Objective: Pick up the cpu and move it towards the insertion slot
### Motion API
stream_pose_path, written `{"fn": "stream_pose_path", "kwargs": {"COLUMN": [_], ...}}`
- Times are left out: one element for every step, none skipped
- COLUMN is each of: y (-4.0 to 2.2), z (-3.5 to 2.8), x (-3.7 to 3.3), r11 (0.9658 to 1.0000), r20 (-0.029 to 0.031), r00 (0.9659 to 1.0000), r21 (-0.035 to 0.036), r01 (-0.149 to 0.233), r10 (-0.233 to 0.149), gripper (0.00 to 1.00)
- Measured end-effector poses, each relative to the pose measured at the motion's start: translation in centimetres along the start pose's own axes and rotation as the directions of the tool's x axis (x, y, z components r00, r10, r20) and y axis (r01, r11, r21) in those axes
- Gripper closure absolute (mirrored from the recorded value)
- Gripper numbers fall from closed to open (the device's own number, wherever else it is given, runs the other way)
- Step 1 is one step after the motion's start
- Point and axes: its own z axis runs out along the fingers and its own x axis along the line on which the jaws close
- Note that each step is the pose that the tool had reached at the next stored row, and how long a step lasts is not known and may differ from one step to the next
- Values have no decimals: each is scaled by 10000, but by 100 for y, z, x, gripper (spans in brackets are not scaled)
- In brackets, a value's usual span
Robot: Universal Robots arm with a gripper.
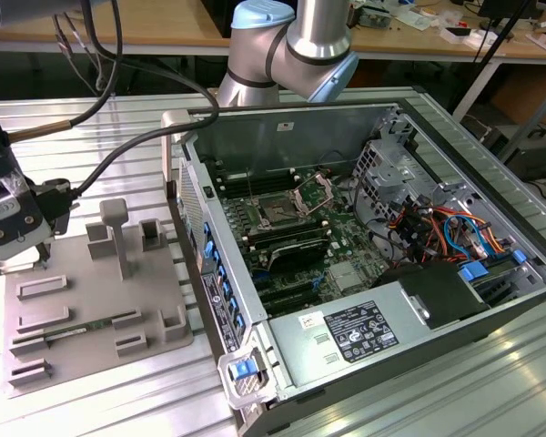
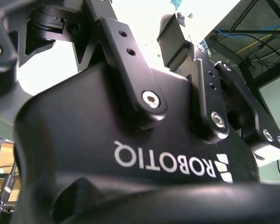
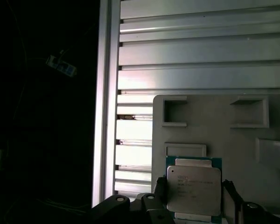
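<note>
Gripper [image 1: 16, 255] sits at the far left of the exterior view, low over the tray. We read it as pinching the cpu [image 3: 194, 189], since a dark finger [image 3: 159, 192] rests against each of two opposite edges. That hold leaves the metal top clear.

By size, first comes the slatted metal table [image 1: 100, 118]. Then comes the open computer case [image 1: 209, 273], filling the centre and right, and the grey tray [image 1: 82, 300] at lower left. Its raised blocks look meant to keep parts from sliding.

The insertion slot [image 1: 278, 213] lies in the middle of the frame, well apart from the gripper, with the case wall between.

The exterior view gives us that separation. The first wrist view gives the chip at bottom centre, over the tray. The second wrist view gives the gripper's black linkages close up.
</note>
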Motion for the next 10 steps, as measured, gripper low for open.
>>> {"fn": "stream_pose_path", "kwargs": {"y": [0, 0, 0, 0, 0, 1, 1, 1, 1, 1], "z": [-1, -2, -3, -5, -7, -8, -10, -14, -16, -18], "x": [0, 0, 0, 0, 0, 0, 0, 0, 0, 0], "r11": [10000, 10000, 10000, 10000, 10000, 10000, 10000, 10000, 10000, 10000], "r20": [0, 0, 0, 0, 0, 0, 0, 0, 0, -1], "r00": [10000, 10000, 10000, 10000, 10000, 10000, 10000, 10000, 10000, 10000], "r21": [-2, -5, -7, -10, -11, -11, -13, -14, -14, -14], "r01": [0, 0, 0, 0, 0, 0, 1, 0, 0, 0], "r10": [0, 0, 0, 0, 0, 0, -1, 0, 0, 0], "gripper": [45, 45, 45, 45, 45, 45, 45, 45, 45, 45]}}
